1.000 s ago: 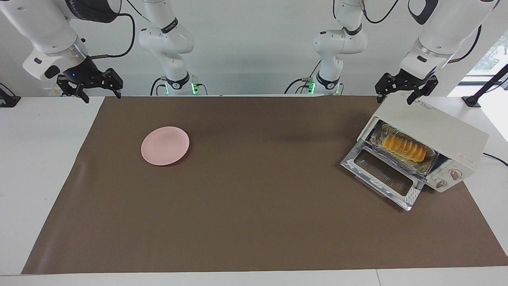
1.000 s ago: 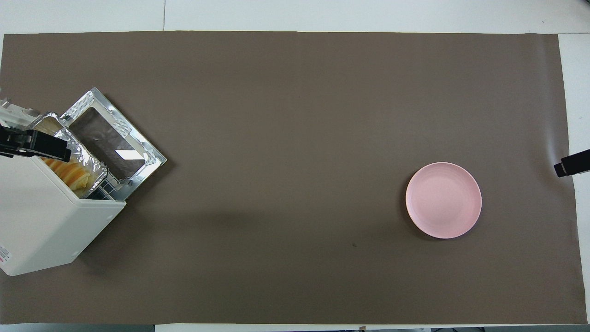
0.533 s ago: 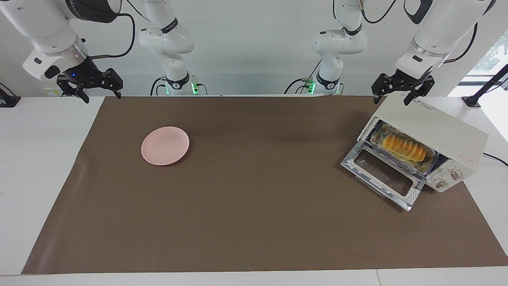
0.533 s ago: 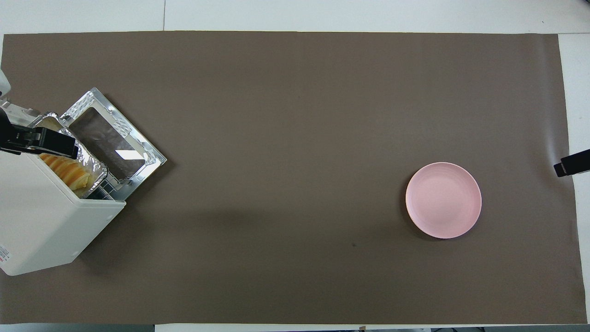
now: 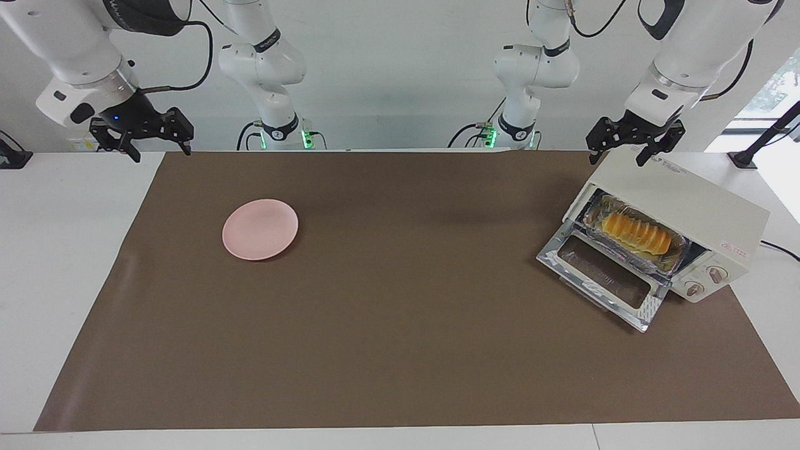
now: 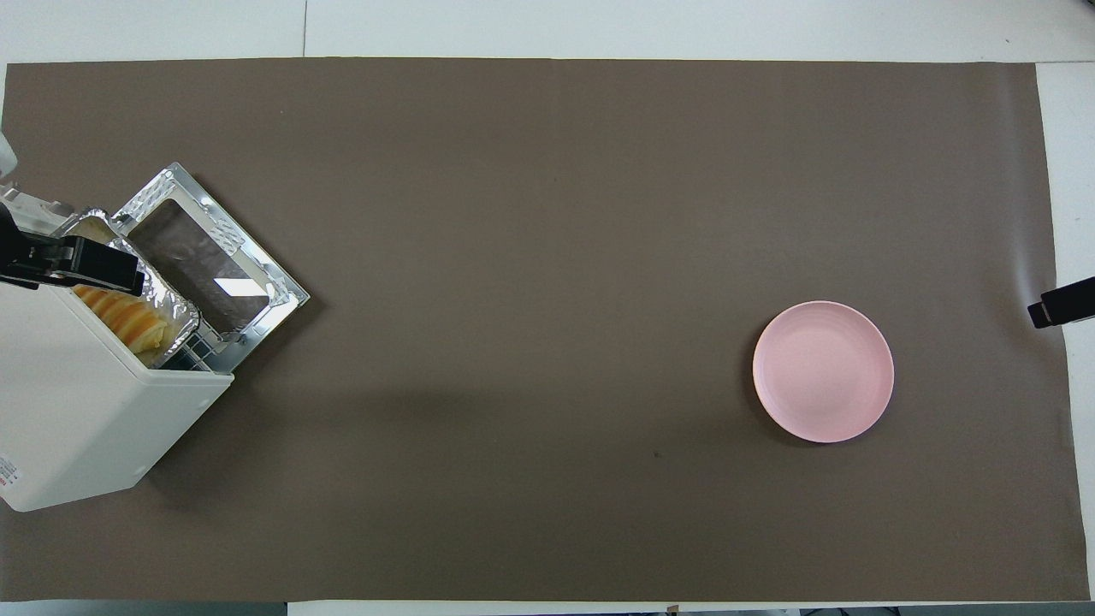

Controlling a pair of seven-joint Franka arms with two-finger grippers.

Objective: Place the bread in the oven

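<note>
The yellow-orange bread (image 5: 636,232) (image 6: 127,316) lies in a silver foil tray (image 5: 672,263) inside the cream-white oven (image 5: 687,200) (image 6: 77,402), at the left arm's end of the table. The oven's glass door (image 5: 603,278) (image 6: 214,269) hangs folded down, open. My left gripper (image 5: 616,154) hovers open and empty high over the oven's open front. My right gripper (image 5: 157,147) waits open and empty over the middle of the brown mat's edge at the right arm's end; only a fingertip (image 6: 1061,303) shows in the overhead view.
A round pink plate (image 5: 260,229) (image 6: 823,371) sits empty on the brown mat (image 5: 400,350) toward the right arm's end. White table (image 5: 62,262) borders the mat. A black cable (image 5: 778,248) runs from the oven.
The left gripper has drifted a little sideways over the oven. Bread, oven, plate and right arm have not moved.
</note>
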